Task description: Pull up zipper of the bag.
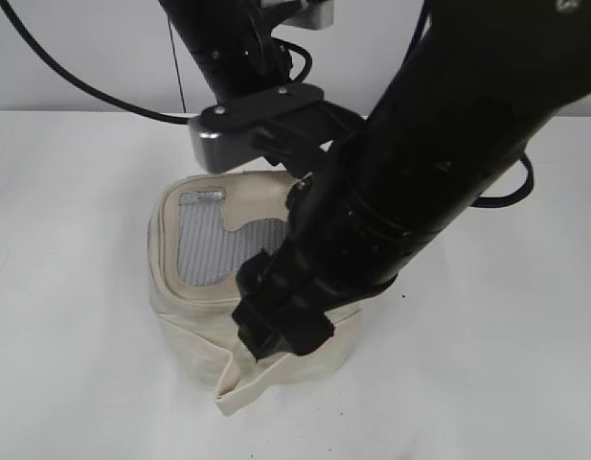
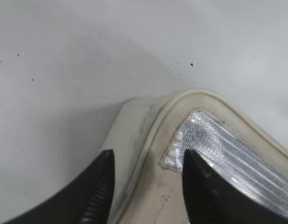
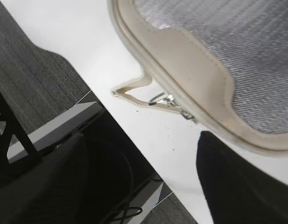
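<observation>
- We see the bag (image 1: 214,287) standing on the white table (image 1: 75,287), mesh top panel facing up.
- The left gripper (image 2: 146,186) hangs spread over the bag's far corner, one finger either side of the zipper (image 2: 151,140) edge.
- The right gripper (image 1: 276,331) is at the near right rim; it is wide open.
- A ring pull (image 3: 163,99) dangles outward off the rim, strap (image 3: 134,88) beside it.

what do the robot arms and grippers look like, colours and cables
Both arms are glossy black tubes. The left arm ends in a black plate over a silver-grey block, with thin black cables looping behind. The right gripper is blocky matte black. The left gripper's fingers are dark with ribbed inner faces.
</observation>
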You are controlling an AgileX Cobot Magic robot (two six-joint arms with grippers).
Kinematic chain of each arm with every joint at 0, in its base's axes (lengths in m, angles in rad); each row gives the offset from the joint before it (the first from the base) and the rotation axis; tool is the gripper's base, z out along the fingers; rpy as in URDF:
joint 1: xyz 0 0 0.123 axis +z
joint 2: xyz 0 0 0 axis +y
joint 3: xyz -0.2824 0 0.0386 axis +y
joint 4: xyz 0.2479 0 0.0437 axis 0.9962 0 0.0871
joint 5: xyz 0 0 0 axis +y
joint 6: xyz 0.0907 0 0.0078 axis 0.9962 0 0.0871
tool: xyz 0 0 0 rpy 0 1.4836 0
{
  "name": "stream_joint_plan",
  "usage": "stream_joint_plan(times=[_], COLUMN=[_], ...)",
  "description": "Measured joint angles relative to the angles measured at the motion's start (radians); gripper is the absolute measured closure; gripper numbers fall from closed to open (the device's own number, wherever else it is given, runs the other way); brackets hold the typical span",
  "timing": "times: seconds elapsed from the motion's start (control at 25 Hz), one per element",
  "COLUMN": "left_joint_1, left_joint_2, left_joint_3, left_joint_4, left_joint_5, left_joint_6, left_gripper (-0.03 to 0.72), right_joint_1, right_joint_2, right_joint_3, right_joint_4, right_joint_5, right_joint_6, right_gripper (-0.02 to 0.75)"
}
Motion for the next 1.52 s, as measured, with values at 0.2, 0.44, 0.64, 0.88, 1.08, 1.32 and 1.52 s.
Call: stream_joint_plan(times=[0.2, 0.44, 0.64, 0.88, 1.08, 1.32, 1.52], left_joint_1=[0.002, 0.061, 0.141, 0.248, 0.329, 0.348, 0.348], left_joint_2=[-0.076, -0.188, -0.283, -0.428, -0.601, -0.880, -1.142], left_joint_3=[0.000, 0.000, 0.008, 0.163, 0.383, 0.663, 0.880], left_joint_4=[0.070, 0.211, 0.226, 0.280, 0.304, 0.307, 0.307], left_joint_5=[-0.001, -0.001, -0.001, -0.002, -0.001, -0.061, -0.142], left_joint_6=[-0.063, -0.176, -0.237, -0.295, -0.345, -0.385, -0.409], left_gripper=[0.293, 0.293, 0.326, 0.339, 0.339, 0.340, 0.340], right_joint_1=[-0.138, -0.347, -0.500, -0.654, -0.736, -0.743, -0.743], right_joint_2=[-0.034, -0.084, -0.115, -0.170, -0.261, -0.436, -0.625], right_joint_3=[-0.002, -0.004, -0.004, -0.004, 0.008, 0.124, 0.232], right_joint_4=[-0.004, -0.114, -0.267, -0.341, -0.371, -0.382, -0.382], right_joint_5=[0.005, 0.046, 0.116, 0.174, 0.212, 0.229, 0.235], right_joint_6=[0.033, 0.113, 0.184, 0.210, 0.213, 0.214, 0.215], right_gripper=[0.170, 0.170, 0.170, 0.170, 0.170, 0.170, 0.170])
